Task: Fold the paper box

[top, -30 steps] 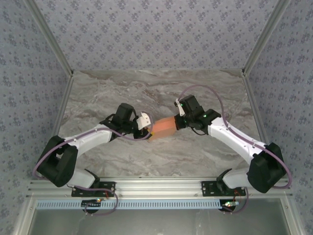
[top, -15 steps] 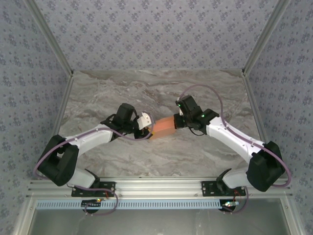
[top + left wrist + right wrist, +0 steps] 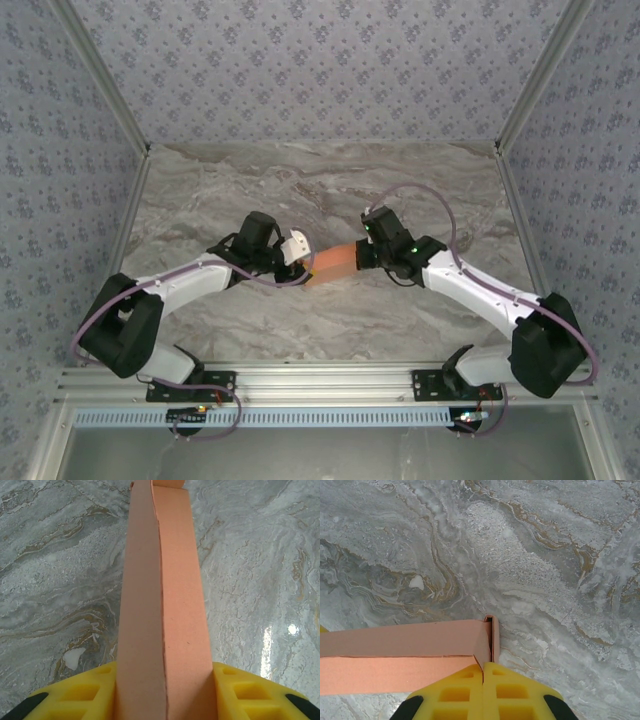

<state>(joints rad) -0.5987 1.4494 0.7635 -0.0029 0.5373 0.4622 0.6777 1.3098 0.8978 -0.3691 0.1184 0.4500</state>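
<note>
Salmon-orange card is what both arms meet over. From the top camera the paper box (image 3: 336,262) sits near the middle of the marbled tabletop (image 3: 420,190), lying crosswise between the left tool (image 3: 308,264) at one end and the right tool (image 3: 362,256) at the other. Whether it rests on the stone or hangs just clear of it, I cannot tell from up here. It looks to me a light, hollow thing of thin board, stiff along its creases but easy to dent. I judge the place to hold it is a gentle pinch across two flat walls close to a folded edge, not the loose flaps. On the left wrist camera the left tool (image 3: 165,700) pinches the box (image 3: 162,600) across its narrow body, yellow pads (image 3: 82,696) against its side walls. The box runs straight away from the lens, with a seam (image 3: 161,580) down its top where two panels meet. On the right wrist camera the right tool (image 3: 483,692) has its pads pressed together with a thin edge of the card between them. Its tips touch the corner of the box's (image 3: 400,655) end, where a narrow flap (image 3: 493,639) is not yet tucked flat and has a thin dark gap beside it. The matte card should not slip much in those pads. I can read no brand, label or lettering on the card.
</note>
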